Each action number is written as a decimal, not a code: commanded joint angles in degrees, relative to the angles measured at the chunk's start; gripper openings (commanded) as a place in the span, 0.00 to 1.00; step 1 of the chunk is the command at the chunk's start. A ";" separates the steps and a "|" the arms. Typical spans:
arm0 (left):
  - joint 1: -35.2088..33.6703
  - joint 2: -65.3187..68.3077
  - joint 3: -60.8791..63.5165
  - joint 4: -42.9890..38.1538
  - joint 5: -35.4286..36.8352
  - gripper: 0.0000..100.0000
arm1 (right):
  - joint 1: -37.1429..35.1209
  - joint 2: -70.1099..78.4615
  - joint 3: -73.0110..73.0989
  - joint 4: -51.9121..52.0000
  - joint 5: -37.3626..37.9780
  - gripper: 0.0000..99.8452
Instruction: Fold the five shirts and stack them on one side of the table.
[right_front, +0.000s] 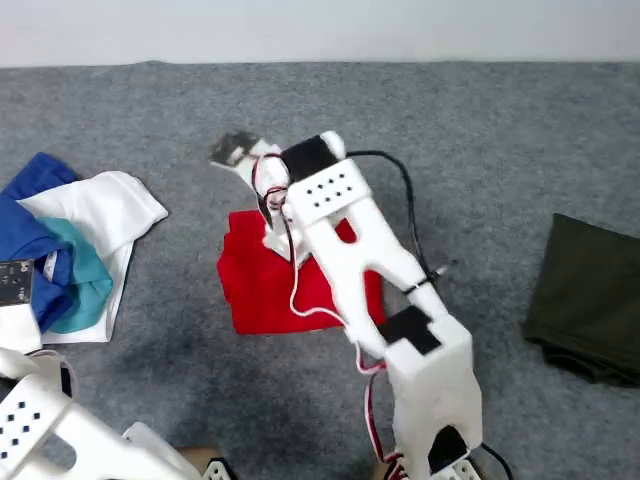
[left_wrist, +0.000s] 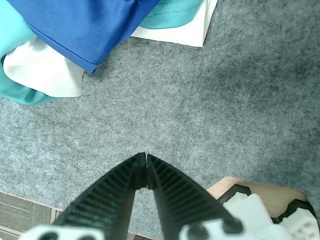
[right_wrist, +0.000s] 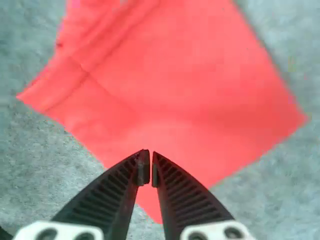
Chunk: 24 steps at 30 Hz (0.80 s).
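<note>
One folded red shirt (right_wrist: 175, 90), centred on the table (right_front: 480, 120), lies directly beneath the right gripper (right_wrist: 148, 167), fingers pressed together and empty, so that arm is nearer; the left gripper (left_wrist: 146, 172), likewise clenched on nothing, hangs beside the crumpled pile (left_wrist: 85, 30).

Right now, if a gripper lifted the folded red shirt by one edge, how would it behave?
Probably floppy: the red shirt is thin cloth lying flat in soft folds, so it would likely droop and unfold. Pushed, it may bunch rather than slide, since the grey table cover looks felt-like.
</note>
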 joint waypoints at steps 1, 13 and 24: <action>0.26 -0.70 -0.31 -0.53 -0.26 0.01 | -3.12 3.56 -1.14 2.07 0.44 0.02; -0.09 -0.70 -0.31 -0.53 -0.26 0.01 | -13.76 9.01 -4.22 2.24 0.44 0.02; -0.18 -0.70 -0.22 -0.44 -0.26 0.01 | -6.37 6.73 -10.90 -4.70 4.57 0.01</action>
